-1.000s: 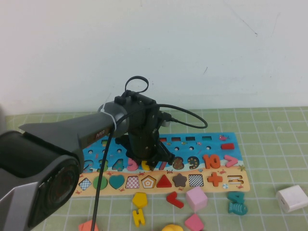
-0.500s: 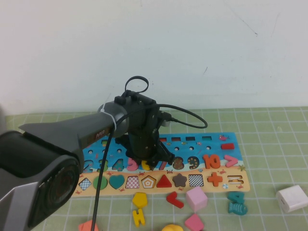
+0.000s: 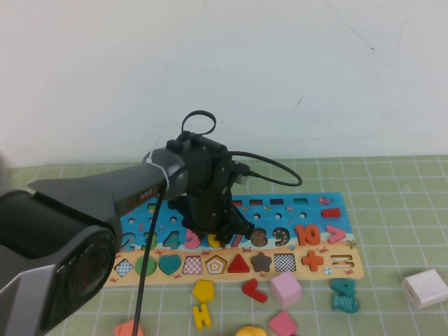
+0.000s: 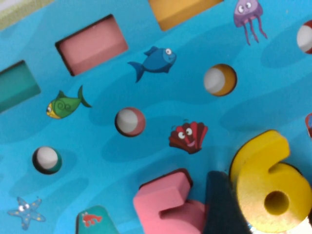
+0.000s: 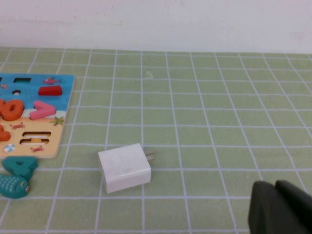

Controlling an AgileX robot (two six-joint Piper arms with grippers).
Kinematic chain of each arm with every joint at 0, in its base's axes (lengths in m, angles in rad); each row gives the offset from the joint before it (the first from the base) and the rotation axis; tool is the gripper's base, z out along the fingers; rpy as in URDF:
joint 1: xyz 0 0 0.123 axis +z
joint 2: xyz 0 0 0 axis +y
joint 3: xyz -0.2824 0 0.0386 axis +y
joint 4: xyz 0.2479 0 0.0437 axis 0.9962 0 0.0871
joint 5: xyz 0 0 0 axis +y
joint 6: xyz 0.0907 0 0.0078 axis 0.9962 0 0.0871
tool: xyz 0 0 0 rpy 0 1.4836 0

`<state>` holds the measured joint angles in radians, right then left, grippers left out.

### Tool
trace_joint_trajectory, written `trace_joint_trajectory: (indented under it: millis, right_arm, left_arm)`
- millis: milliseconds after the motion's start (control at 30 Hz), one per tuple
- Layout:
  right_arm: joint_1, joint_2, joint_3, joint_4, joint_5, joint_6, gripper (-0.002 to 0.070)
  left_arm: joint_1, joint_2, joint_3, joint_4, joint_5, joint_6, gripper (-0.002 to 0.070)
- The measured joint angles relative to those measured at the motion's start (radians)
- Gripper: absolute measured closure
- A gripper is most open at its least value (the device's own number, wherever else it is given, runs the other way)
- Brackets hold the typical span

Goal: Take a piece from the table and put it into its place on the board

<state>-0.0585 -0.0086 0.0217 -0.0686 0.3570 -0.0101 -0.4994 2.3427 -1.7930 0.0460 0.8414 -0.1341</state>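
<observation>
Left gripper (image 3: 215, 233) down low over the blue part of the board (image 3: 316, 211), right at the row of numerals. Yellow 6 (image 4: 270, 190) right there under it, next to the pink 5 (image 4: 168, 204), with one dark finger (image 4: 222, 207) wedged between the two and touching the 6. Only that one finger in sight, so honestly can't tell if the fingers are clamped on it or let go. Also can't tell if the 6 is fully seated in its recess.

In the tan strip along the near edge: green circle (image 3: 145, 265), teal heart (image 3: 169, 264), red triangle (image 3: 239, 264), brown flower shape (image 3: 262, 262) and orange plus (image 3: 313, 260) all sitting in their slots. Checkered bottoms showing in three other slots, and only a printed outline in the pentagon recess (image 3: 215, 264).

Loose on the green gridded surface (image 3: 392, 182), just in front of the board: yellow pentagon (image 3: 203, 288), yellow H-like piece (image 3: 201, 315), red piece (image 3: 254, 290), pink block (image 3: 285, 288), teal 4 (image 5: 19, 165) and a teal fish (image 5: 13, 186).

Right gripper (image 5: 280, 207) off to the side, well apart from the board, fingers pressed together with nothing in them, near a white plug adapter (image 5: 124, 167).
</observation>
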Motion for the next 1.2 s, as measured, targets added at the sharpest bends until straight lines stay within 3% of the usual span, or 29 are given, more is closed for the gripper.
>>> trace_joint_trajectory:
  millis: [367, 433, 567, 667, 1200]
  right_arm:
    - [0.000, 0.000, 0.000, 0.000, 0.000, 0.000, 0.0678]
    - [0.000, 0.000, 0.000, 0.000, 0.000, 0.000, 0.0678]
    - [0.000, 0.000, 0.000, 0.000, 0.000, 0.000, 0.0678]
    - [0.000, 0.000, 0.000, 0.000, 0.000, 0.000, 0.0678]
    - [0.000, 0.000, 0.000, 0.000, 0.000, 0.000, 0.0678]
  left_arm:
    - [0.000, -0.081, -0.017, 0.008, 0.009, 0.039, 0.0344]
    - [0.000, -0.117, -0.022, 0.008, 0.020, 0.062, 0.0396]
    - [0.000, -0.205, -0.024, 0.008, 0.056, 0.118, 0.0587]
    - [0.000, -0.282, 0.016, 0.008, 0.058, 0.144, 0.0650]
    - [0.000, -0.948, 0.656, -0.054, -0.208, 0.159, 0.0675]
